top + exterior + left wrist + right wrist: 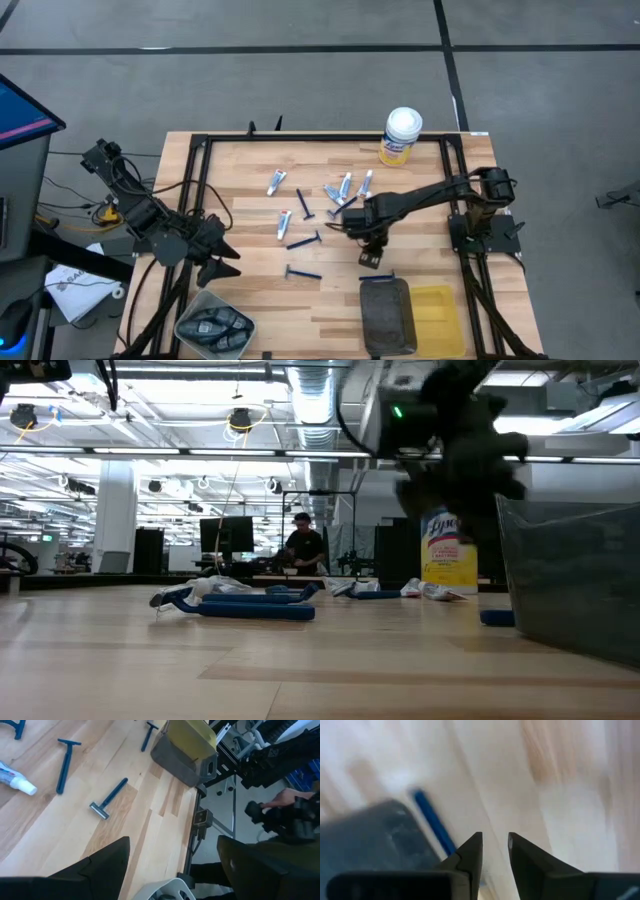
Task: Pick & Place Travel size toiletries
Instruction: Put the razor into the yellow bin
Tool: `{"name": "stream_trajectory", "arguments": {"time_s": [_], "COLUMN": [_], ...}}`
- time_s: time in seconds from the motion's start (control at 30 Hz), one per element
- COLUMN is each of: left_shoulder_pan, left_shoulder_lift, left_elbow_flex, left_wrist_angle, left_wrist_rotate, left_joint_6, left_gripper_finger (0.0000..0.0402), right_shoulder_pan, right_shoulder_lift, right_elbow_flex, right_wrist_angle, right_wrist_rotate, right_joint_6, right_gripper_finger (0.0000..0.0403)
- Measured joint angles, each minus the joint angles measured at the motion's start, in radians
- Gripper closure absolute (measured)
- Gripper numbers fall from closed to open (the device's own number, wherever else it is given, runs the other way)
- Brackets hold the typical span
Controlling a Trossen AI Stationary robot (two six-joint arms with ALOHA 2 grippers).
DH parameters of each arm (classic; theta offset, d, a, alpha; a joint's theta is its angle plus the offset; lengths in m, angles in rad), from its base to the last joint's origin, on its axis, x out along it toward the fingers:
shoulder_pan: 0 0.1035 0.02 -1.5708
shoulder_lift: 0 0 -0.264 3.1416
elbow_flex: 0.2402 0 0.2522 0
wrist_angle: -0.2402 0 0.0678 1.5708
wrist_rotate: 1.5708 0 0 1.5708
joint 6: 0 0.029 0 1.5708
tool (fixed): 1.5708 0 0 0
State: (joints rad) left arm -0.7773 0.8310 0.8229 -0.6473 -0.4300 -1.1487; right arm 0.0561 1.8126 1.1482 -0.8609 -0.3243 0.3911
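Observation:
The travel size toiletries lie scattered on the wooden table (250, 300). They include white tubes (276, 182) (284, 224) (343, 187) and dark blue razors (303, 241) (302, 272). My right gripper (368, 252) hangs pointing down over the table's middle right, just beyond a grey bin (387, 312). In the blurred right wrist view its fingers (470, 855) stand a narrow gap apart over bare wood. A blue razor (432, 822) lies beside the bin (370, 840). My left gripper (170, 865) waits wide open at the table's left edge.
A yellow bin (437, 320) stands right of the grey one at the near edge. A bowl (213, 328) of dark pieces sits near left, and a yellow canister (401, 137) with a white lid at the far right. Black frame rails border the table.

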Motion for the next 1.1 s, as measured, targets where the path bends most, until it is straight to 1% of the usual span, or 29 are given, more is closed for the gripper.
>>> {"name": "stream_trajectory", "arguments": {"time_s": [0.13, 0.2, 0.27, 0.37, 0.43, 0.5, 0.6, 0.73, 0.9, 1.1], "left_shoulder_pan": [0.0, 0.0, 0.0, 0.0, 0.0, 0.0, 0.0, 0.0, 0.0, 0.0], "left_shoulder_lift": [0.0, 0.0, 0.0, 0.0, 0.0, 0.0, 0.0, 0.0, 0.0, 0.0], "left_elbow_flex": [0.0, 0.0, 0.0, 0.0, 0.0, 0.0, 0.0, 0.0, 0.0, 0.0], "left_wrist_angle": [-0.001, -0.001, -0.003, -0.004, -0.007, -0.008, -0.009, -0.01, -0.014, -0.016], "left_wrist_rotate": [-0.018, -0.026, -0.026, -0.026, -0.026, -0.026, -0.026, -0.026, -0.026, -0.034], "left_joint_6": [0.0, 0.0, 0.0, 0.0, 0.0, 0.0, 0.0, 0.0, 0.0, 0.0], "left_gripper_finger": [0.0105, 0.0105, 0.0105, 0.0105, 0.0105, 0.0105, 0.0105, 0.0105, 0.0105, 0.0105], "right_shoulder_pan": [0.02, 0.028, 0.03, 0.023, 0.018, 0.018, 0.014, -0.006, -0.024, -0.037], "right_shoulder_lift": [0.0, 0.0, 0.0, 0.0, 0.0, 0.0, 0.0, 0.0, 0.0, 0.0], "right_elbow_flex": [0.073, 0.106, 0.125, 0.128, 0.128, 0.123, 0.106, 0.061, -0.001, -0.045], "right_wrist_angle": [-0.009, -0.011, -0.026, -0.053, -0.076, -0.074, -0.083, -0.099, -0.096, -0.097], "right_wrist_rotate": [0.034, 0.013, -0.033, -0.092, -0.125, -0.15, -0.205, -0.255, -0.284, -0.285], "right_joint_6": [-0.164, -0.236, -0.28, -0.334, -0.382, -0.431, -0.504, -0.556, -0.597, -0.637], "right_gripper_finger": [0.0303, 0.0305, 0.0323, 0.0379, 0.0393, 0.0391, 0.04, 0.0401, 0.0402, 0.0402]}}
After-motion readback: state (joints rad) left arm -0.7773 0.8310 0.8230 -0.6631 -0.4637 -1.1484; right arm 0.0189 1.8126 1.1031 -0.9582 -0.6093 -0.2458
